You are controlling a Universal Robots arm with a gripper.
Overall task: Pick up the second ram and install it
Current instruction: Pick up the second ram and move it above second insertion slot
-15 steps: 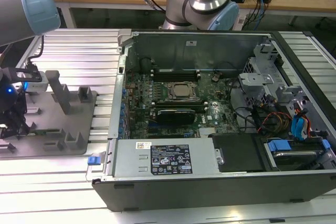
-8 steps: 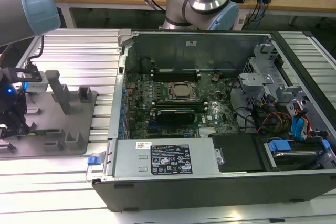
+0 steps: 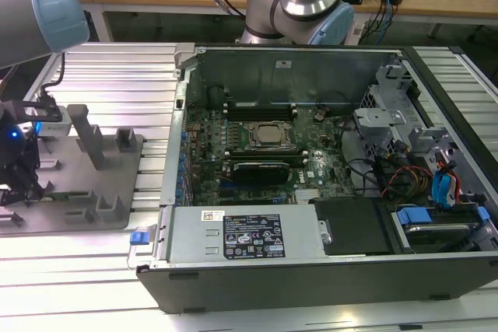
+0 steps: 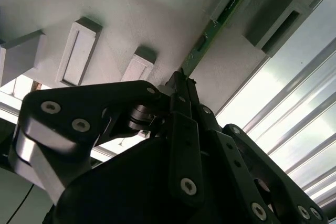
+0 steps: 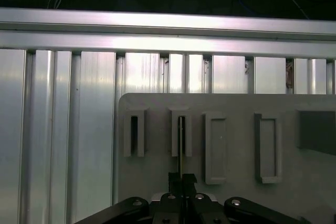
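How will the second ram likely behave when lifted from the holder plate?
Probably stiff and light: the second ram is a thin, narrow board seated in a holder plate slot. Likely fragile if twisted, since the tool pinches only a small part.

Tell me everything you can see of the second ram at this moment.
The second ram is a thin, long green board with small parts on its face, seen nearly edge-on in both wrist views. It stands on edge in a slot of the grey holder plate, not yet in the computer. The black hand is shut near the middle of the board.
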